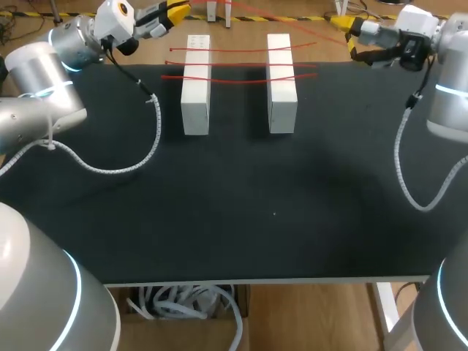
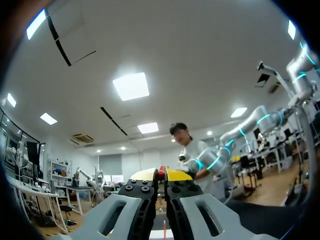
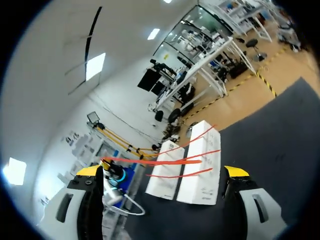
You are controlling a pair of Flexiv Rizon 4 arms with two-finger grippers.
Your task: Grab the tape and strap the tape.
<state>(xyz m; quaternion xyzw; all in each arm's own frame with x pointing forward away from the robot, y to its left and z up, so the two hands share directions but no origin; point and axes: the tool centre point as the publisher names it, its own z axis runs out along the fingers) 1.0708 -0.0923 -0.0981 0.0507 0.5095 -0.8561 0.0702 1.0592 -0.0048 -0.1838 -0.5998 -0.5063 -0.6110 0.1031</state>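
- Left gripper [image 2: 161, 176]: clenched. Its two yellow tips are pressed together on a small red end of the tape [image 2: 162, 170], which shows between them (left wrist view). It hangs beyond the table's far left corner.
- Right gripper [image 3: 163, 171]: released, with its fingers spread wide and nothing held between them. It sits at the far right edge, aimed left toward the blocks.
- Tape: thin red strands. Three of them lie roughly parallel across the tops of both blocks, with their long axis running left to right, and their ends overhang each block's outer side a little. Further strands slant from the far left, past the far edge, toward the right gripper (whether they touch it cannot be told).
- Left white block [image 1: 195, 88] and right white block [image 1: 282, 88]: two long bars lying side by side on the far half of the table. They are apart from each other, with their long axes running near to far, crosswise to the strands.
- Table [image 1: 241, 212]: a black matte surface with a pale front edge.
- Left hose [image 1: 139, 157] and right hose [image 1: 409, 190]: grey ribbed lines, one hanging from each arm in a loop over the table's sides.
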